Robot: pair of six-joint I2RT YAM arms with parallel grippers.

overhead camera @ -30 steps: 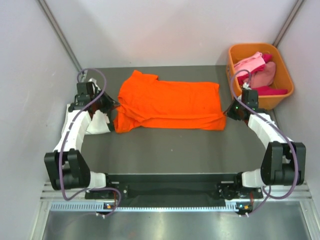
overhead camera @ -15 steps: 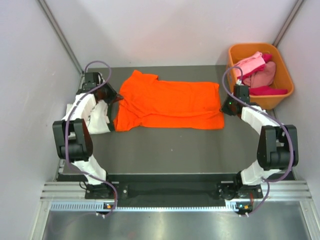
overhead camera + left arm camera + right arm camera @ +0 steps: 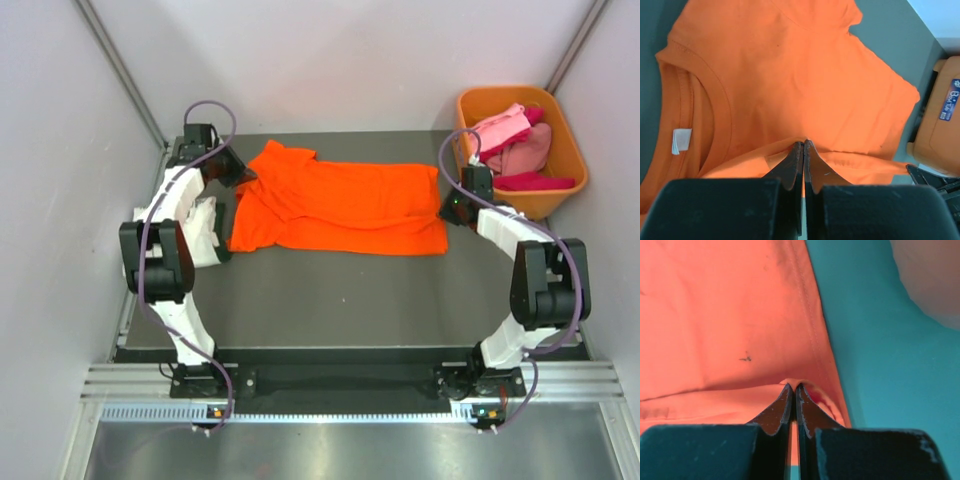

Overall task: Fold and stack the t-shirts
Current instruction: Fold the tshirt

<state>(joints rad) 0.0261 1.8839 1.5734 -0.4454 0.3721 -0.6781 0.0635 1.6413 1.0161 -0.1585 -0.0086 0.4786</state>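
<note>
My left pincer [image 3: 803, 145] is pressed shut on a raised pinch of the orange t-shirt [image 3: 340, 205] just beside the collar, at about 10 o'clock on the cloth. My right pincer [image 3: 791, 386] is clamped just as tight on a small fold by the hem, at 3 o'clock. The shirt lies spread across the far half of the counter [image 3: 330, 300], collar toward 9 o'clock. It is light, limp cloth, so I expect it to sag and drag between my two holds and perhaps slip from a thin pinch. I judge the stitched seams and hem the surest places to grip, with both sides moved together. More shirts [image 3: 510, 140] sit in the bin [image 3: 548, 203] at 2 o'clock.
</note>
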